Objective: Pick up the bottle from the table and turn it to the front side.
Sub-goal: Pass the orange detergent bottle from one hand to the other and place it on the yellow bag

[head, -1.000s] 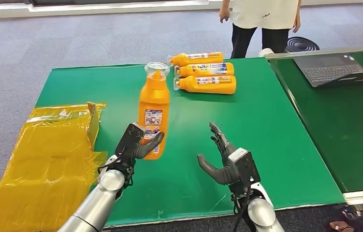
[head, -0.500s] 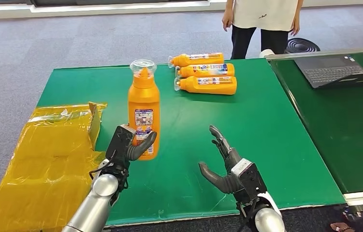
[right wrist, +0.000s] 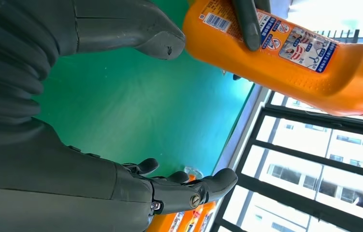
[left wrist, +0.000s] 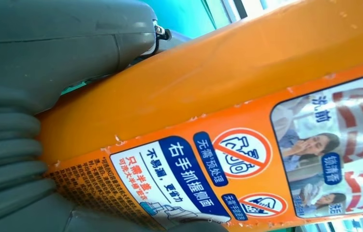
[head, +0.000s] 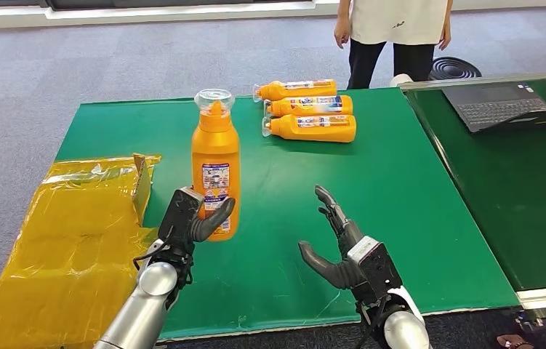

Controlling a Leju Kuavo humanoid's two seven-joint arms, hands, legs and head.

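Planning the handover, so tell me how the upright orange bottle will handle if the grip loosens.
Probably tippy: the orange bottle is tall and narrow, gripped low by the left robot hand. Its glossy label looks smooth, so it may slip. On its side it would likely roll little, like the three lying bottles, which look flattish.

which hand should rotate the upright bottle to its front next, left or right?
Left, probably. The left hand already grips the bottle low on its body, upright above the table. The right hand is open, apart from the bottle.
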